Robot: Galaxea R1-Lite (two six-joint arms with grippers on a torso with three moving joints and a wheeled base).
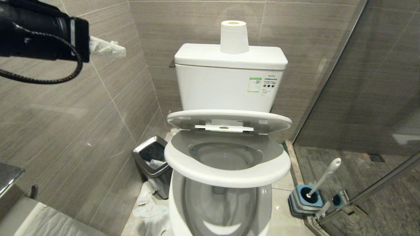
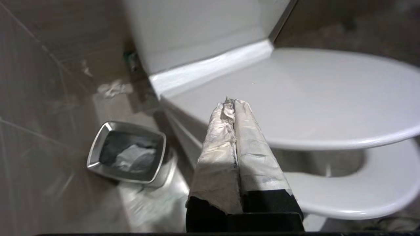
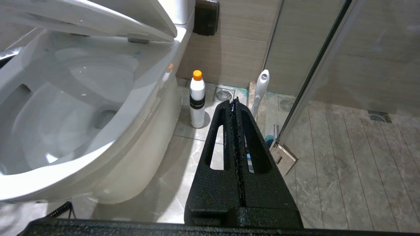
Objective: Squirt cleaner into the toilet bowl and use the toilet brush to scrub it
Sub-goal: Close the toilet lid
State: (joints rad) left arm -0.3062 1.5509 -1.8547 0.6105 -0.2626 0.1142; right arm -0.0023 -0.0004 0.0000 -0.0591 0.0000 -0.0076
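Grey tiled walls (image 1: 65,131) box in the left and back; glass shower partition (image 1: 361,98) closes off the right. Toilet bowl (image 1: 226,209) sits centre, long axis running front to back from the tank (image 1: 226,88). Lid (image 1: 229,120) and seat (image 1: 226,172) are both part-raised and hang over the basin, leaving much of the opening uncovered. Paper roll (image 1: 234,36) stands upright on the tank top.

Chrome-rimmed bin (image 1: 152,165) stands just beside the bowl's left flank, crumpled paper (image 1: 147,209) on the floor in front of it. Right of the bowl: white bottle with orange cap (image 3: 197,100), upright on the floor near the back wall.

Toilet brush (image 1: 323,178) stands head-down in its blue-grey holder (image 1: 306,199) against the glass partition's base, handle tilted up and to the right, well apart from the bowl.

Left end effector (image 2: 231,102), tape-wrapped fingers pressed together, empty, is up high at left, above the bin and lid edge. Right end effector (image 3: 233,104) hangs low at the bowl's right, fingers pressed together, empty.
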